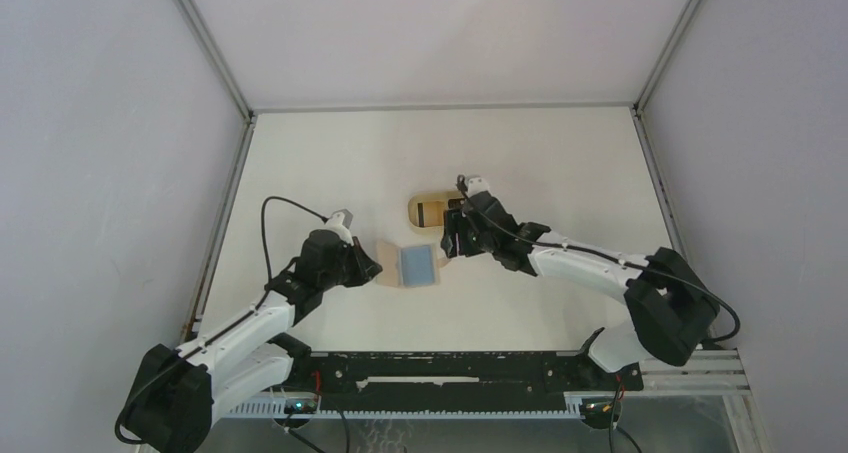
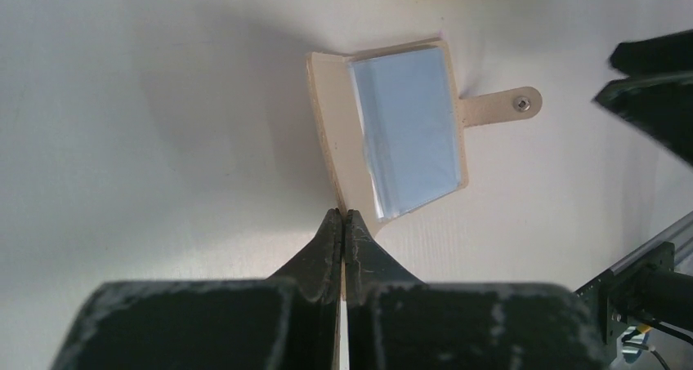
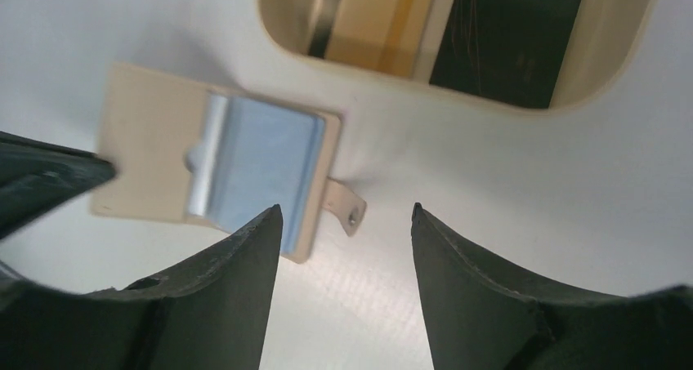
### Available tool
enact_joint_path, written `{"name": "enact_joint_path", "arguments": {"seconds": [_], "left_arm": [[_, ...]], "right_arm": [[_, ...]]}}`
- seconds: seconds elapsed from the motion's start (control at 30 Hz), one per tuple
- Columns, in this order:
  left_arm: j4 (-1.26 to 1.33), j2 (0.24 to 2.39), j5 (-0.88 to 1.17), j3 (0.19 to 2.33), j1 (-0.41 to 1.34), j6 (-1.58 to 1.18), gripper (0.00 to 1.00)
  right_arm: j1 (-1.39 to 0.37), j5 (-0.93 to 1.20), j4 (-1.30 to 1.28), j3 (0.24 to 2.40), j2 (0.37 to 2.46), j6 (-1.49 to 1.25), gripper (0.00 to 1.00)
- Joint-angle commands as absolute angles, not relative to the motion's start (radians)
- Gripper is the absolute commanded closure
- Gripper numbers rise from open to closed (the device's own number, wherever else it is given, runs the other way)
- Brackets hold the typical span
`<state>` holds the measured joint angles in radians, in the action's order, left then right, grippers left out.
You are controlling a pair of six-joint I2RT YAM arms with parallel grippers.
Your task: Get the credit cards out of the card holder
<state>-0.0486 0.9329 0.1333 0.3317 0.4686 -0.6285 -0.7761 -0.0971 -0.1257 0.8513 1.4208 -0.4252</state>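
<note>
Beige card holder [image 3: 147,133]: 1 | credit cards [image 3: 507,35]: 2 | tray [image 3: 623,51]: 1

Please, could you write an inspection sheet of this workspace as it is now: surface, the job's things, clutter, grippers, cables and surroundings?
Surface: white table, no stains seen.
Job's things: card holder lies open, its blue sleeves facing up; black card and tan-brown card lie in the oval tray.
Clutter: nothing seen.
Grippers: left gripper shut on the edge of the card holder's flap; right gripper open and empty, above the table beside the card holder.
Cables: one black cable loops off the left arm; another runs along the right arm.
Surroundings: pale walls on three sides, with metal posts in the corners.
</note>
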Motion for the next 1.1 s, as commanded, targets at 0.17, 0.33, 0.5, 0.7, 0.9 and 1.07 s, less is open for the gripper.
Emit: {"name": "enact_joint_path", "arguments": {"seconds": [0.17, 0.33, 0.5, 0.7, 0.9, 1.07], "left_arm": [[-0.063, 0.926, 0.101, 0.389, 0.465, -0.614, 1.0], [-0.061, 0.921, 0.096, 0.38, 0.465, -0.609, 1.0], [-0.061, 0.919, 0.096, 0.376, 0.465, -0.608, 1.0], [-0.063, 0.921, 0.097, 0.377, 0.465, -0.605, 1.0], [-0.061, 0.934, 0.101, 0.382, 0.465, -0.601, 1.0], [-0.061, 0.934, 0.1, 0.38, 0.465, -0.6, 1.0]], "right_arm": [[-0.824, -0.128, -0.165, 0.88, 1.528, -0.452, 0.35], [-0.827, -0.118, -0.145, 0.886, 1.558, -0.461, 0.46], [-0.824, -0.107, -0.129, 0.887, 1.58, -0.469, 0.59], [-0.807, -0.09, -0.103, 0.887, 1.58, -0.48, 0.68], [-0.769, -0.023, -0.061, 0.877, 1.571, -0.506, 0.84], [-0.745, 0.039, -0.028, 0.864, 1.565, -0.524, 0.89]]}}
